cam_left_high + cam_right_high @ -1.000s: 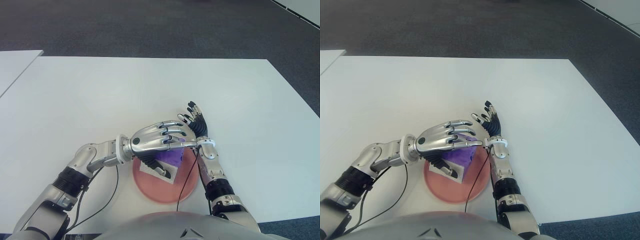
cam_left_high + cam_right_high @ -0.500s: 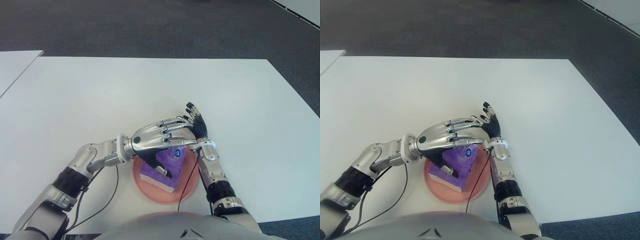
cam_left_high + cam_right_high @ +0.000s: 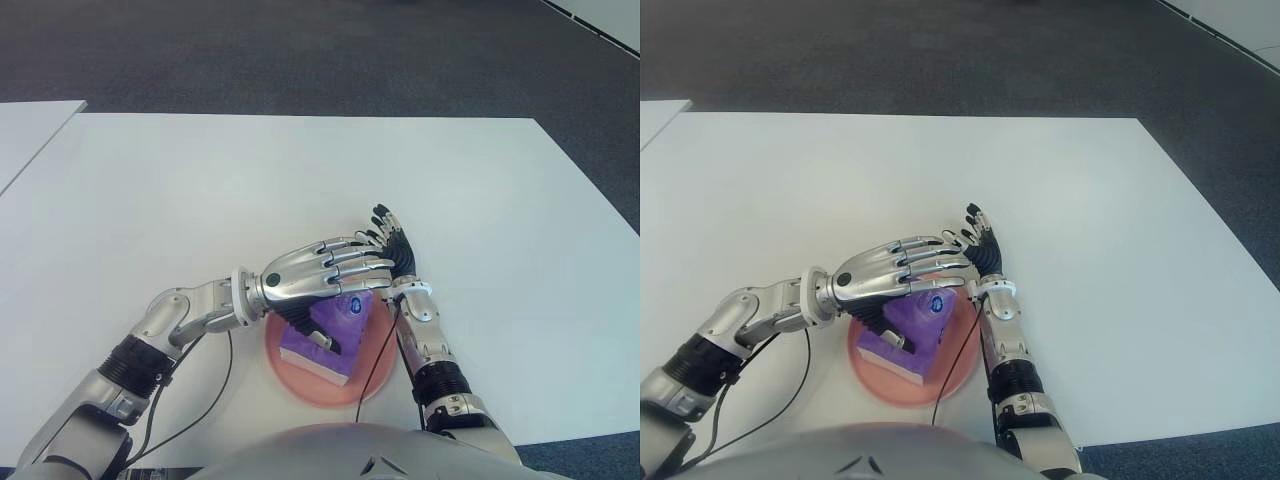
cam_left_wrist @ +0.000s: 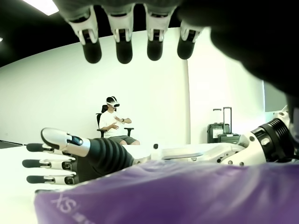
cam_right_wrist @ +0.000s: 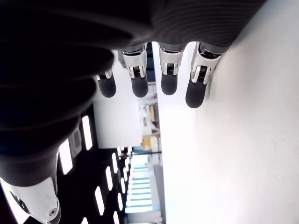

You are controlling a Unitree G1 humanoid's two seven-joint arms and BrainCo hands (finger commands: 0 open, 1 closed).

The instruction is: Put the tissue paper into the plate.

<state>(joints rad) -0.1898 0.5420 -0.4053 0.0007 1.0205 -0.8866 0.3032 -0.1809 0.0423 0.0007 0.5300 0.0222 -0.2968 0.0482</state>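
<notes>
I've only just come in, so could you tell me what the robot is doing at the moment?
The purple tissue pack lies in the pink plate on the white table. The left hand hovers over it with fingers spread, holding nothing. The right hand is open beside the plate on its right side.

A robot lab: white table (image 3: 300,170), headset-wearing seated person (image 4: 114,122), grey carpet (image 3: 300,50).

White table (image 3: 200,190), a pink plate (image 3: 300,382) near its front edge, purple tissue pack (image 3: 325,340) inside.
</notes>
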